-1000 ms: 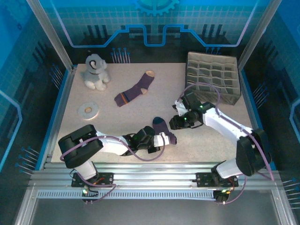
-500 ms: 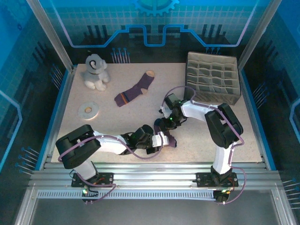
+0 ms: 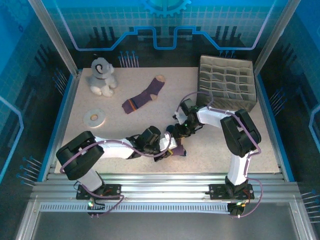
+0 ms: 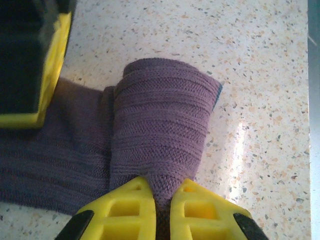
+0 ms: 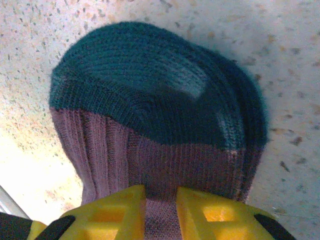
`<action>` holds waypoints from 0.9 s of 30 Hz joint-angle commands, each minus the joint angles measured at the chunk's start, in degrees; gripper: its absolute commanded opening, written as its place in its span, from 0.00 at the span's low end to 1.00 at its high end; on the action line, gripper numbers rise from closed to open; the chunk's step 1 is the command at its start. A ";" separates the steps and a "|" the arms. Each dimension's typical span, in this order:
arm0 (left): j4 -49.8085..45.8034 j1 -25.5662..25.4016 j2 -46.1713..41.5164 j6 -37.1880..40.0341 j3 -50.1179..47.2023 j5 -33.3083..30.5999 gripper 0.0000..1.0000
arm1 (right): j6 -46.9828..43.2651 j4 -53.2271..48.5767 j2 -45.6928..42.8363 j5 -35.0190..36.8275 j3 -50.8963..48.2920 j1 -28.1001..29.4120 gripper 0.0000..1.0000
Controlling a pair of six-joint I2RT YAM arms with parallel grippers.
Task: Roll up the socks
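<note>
Left of the divider box (image 3: pixel 227 82), on the desk (image 3: pixel 110 132), my left pincer (image 4: pixel 161 192) clamps the folded leg of the navy-toed sock (image 5: pixel 150 125) while my right pincer (image 5: pixel 161 200) nips its toe end, steadying it, I judge, for rolling.

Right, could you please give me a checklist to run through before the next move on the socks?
1. Left gripper shut on the navy-toed sock: ok.
2. Right gripper pinching that sock just behind its navy toe: ok.
3. Fabric folded over at the left grip: ok, a raised fold shows.
4. Tan-toed sock together with it: not ok, it lies apart, farther back.
5. Plush toy clear of both grippers: ok, far left corner.
6. Where the held sock's cuff lies: cannot tell.
</note>
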 commanded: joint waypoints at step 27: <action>-26.66 8.69 16.94 -5.14 15.99 21.80 0.00 | -36.79 13.01 -57.11 12.36 -28.58 1.99 0.48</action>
